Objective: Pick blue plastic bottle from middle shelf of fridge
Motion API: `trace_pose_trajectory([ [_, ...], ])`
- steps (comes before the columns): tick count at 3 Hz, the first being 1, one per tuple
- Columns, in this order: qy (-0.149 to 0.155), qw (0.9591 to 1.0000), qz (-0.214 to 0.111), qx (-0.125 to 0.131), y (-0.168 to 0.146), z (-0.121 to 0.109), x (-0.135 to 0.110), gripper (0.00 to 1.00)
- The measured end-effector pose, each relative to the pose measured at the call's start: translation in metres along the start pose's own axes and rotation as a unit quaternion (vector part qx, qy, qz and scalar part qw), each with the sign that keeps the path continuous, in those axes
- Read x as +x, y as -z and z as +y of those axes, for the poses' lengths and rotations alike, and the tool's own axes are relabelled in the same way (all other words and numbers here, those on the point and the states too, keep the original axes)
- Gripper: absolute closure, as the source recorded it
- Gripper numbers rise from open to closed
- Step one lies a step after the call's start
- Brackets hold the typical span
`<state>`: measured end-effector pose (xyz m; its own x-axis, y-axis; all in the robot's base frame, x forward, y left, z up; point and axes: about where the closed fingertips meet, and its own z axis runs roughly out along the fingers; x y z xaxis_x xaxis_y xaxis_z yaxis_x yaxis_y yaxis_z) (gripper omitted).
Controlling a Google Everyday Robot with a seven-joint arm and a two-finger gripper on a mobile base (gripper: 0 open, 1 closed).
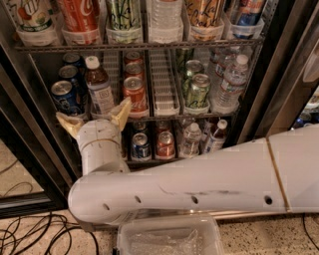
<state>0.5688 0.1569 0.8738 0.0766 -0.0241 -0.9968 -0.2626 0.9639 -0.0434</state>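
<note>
The fridge (279,84) stands open with black frame and wire racks of drinks. On the middle shelf (164,102) the blue plastic bottle (98,88) stands upright at the front left, with white cap, dark liquid and blue-and-white label. Blue cans (65,94) stand to its left, red cans (134,89) to its right, then an empty white lane tray and green cans (197,89). My gripper (94,119) is open just below and in front of the bottle's base, its two tan fingers (121,112) spread to either side, not touching it.
Mostly drink cans (79,15) fill the top rack. Clear water bottles (229,84) stand at the middle shelf's right. Small cans and bottles (164,144) sit on the lower rack. My white arm (209,182) crosses the foreground. A clear plastic bin (169,239) and cables (30,234) lie on the floor.
</note>
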Motion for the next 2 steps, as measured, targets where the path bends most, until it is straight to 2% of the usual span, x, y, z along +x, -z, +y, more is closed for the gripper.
trace_pose_trajectory([
  [1, 0.000, 0.9998, -0.011, 0.018, 0.0002, -0.0091, -0.0060, 0.00],
  [2, 0.000, 0.9998, -0.011, 0.018, 0.0002, -0.0090, -0.0060, 0.00],
])
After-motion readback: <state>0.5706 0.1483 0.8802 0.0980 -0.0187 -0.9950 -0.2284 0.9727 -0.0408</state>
